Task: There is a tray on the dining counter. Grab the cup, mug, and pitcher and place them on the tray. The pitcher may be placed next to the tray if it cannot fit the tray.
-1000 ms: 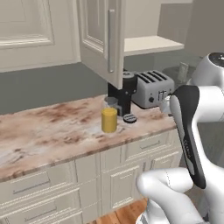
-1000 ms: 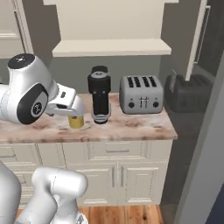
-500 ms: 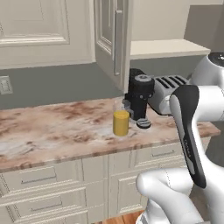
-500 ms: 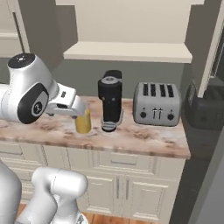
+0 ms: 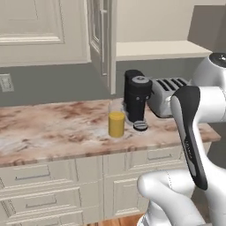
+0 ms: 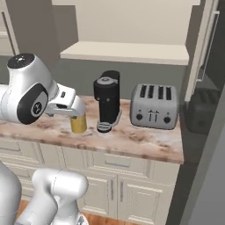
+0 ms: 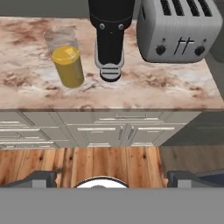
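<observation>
Pitcher (image 7: 67,62) at 10 o'clock in hand view, upright on marbled worktop (image 7: 30,74), just beside black coffee machine (image 7: 110,33) at 12; toaster (image 7: 177,30) at 2. Gripper (image 7: 107,181) at 6, jaws wide apart, holding nothing.

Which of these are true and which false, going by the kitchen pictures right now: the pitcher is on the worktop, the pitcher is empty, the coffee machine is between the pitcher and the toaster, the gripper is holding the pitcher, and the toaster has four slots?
1. The pitcher stands upright on the marbled worktop. True.
2. The pitcher is empty. False: it holds orange-yellow liquid.
3. The black coffee machine stands between the pitcher and the toaster. True.
4. The gripper is closed on the pitcher. False: it is open and well back from the worktop, holding nothing.
5. The toaster has four slots on top. True.
</observation>
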{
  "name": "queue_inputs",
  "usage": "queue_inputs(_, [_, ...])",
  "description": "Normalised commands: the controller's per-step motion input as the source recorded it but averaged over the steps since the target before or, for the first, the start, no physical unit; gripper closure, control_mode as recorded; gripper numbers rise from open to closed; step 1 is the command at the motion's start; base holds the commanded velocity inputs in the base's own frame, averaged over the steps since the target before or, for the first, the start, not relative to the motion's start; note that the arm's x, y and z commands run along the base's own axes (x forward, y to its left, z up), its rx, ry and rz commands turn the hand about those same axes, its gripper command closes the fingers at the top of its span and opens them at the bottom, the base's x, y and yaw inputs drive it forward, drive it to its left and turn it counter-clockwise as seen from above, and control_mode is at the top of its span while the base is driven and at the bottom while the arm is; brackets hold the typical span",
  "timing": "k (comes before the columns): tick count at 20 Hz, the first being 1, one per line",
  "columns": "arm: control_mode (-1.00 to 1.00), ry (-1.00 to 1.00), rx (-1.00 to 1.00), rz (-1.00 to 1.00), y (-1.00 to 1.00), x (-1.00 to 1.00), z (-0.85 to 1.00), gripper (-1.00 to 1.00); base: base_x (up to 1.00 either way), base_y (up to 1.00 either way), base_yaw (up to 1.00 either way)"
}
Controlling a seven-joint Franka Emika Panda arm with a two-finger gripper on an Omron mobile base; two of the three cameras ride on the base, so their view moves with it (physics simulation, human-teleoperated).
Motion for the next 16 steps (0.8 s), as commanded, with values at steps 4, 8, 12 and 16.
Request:
queue_inputs(4, [1.0,0.0,0.0,0.0,0.0,0.0,0.0,-1.0,0.18,-0.39,0.13])
queue_inputs(8, [1.0,0.0,0.0,0.0,0.0,0.0,0.0,-1.0,0.29,-0.26,0.11])
queue_inputs(12, [1.0,0.0,0.0,0.0,0.0,0.0,0.0,-1.0,0.43,-0.05,0.06])
queue_inputs(16, [1.0,0.0,0.0,0.0,0.0,0.0,0.0,-1.0,0.58,0.0,0.02])
